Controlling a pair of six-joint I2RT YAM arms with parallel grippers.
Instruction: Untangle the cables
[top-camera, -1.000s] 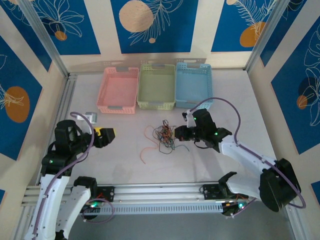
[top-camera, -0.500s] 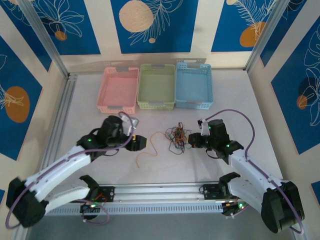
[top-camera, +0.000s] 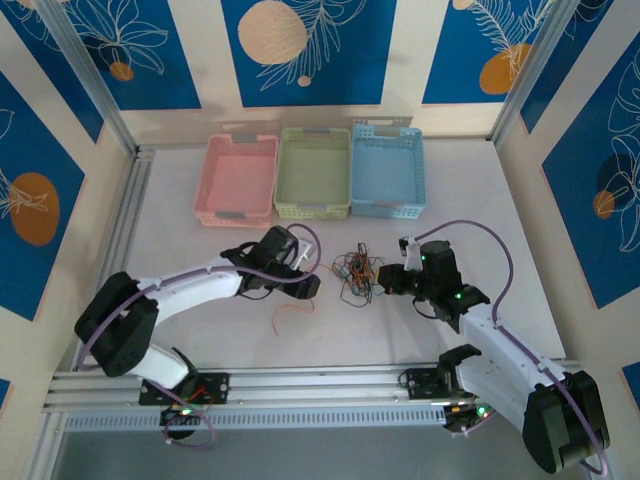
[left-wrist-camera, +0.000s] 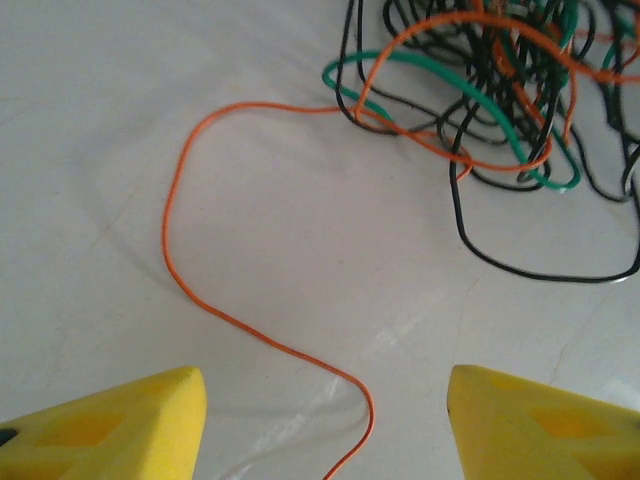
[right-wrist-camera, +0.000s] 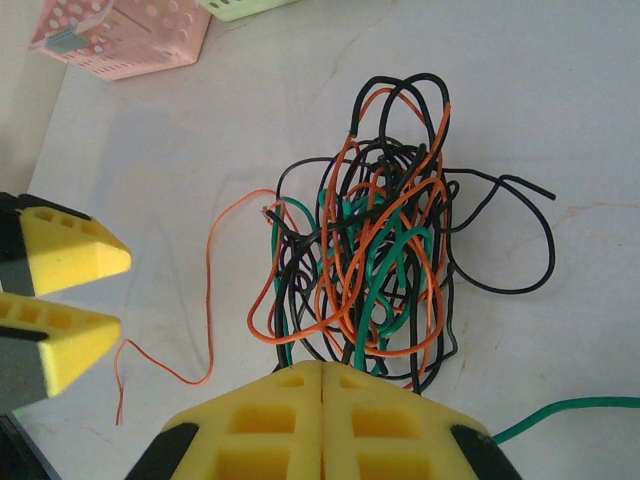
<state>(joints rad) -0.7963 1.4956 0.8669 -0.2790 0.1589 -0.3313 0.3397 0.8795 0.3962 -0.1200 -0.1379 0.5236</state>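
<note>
The cables (top-camera: 355, 272) lie as one knot of black, orange and green wires mid-table, seen close up (right-wrist-camera: 370, 270) from the right wrist. My right gripper (top-camera: 387, 280) (right-wrist-camera: 322, 370) is shut at the knot's right edge, with wires running in under its tips and a green end (right-wrist-camera: 560, 410) trailing out behind. A loose orange strand (top-camera: 292, 305) (left-wrist-camera: 180, 250) curls left out of the knot (left-wrist-camera: 490, 90). My left gripper (top-camera: 306, 286) (left-wrist-camera: 325, 425) is open just above the table, astride that strand without touching it; its yellow fingers (right-wrist-camera: 70, 255) also appear in the right wrist view.
Three baskets stand in a row at the back: pink (top-camera: 238, 180), green (top-camera: 313, 172) and blue (top-camera: 388, 170). The pink basket's corner (right-wrist-camera: 120, 40) shows in the right wrist view. An aluminium rail (top-camera: 320, 385) runs along the near edge.
My left arm has swung from the far left to the middle and is still moving over the orange strand. The right gripper and the knot shifted slightly right, then held still.
</note>
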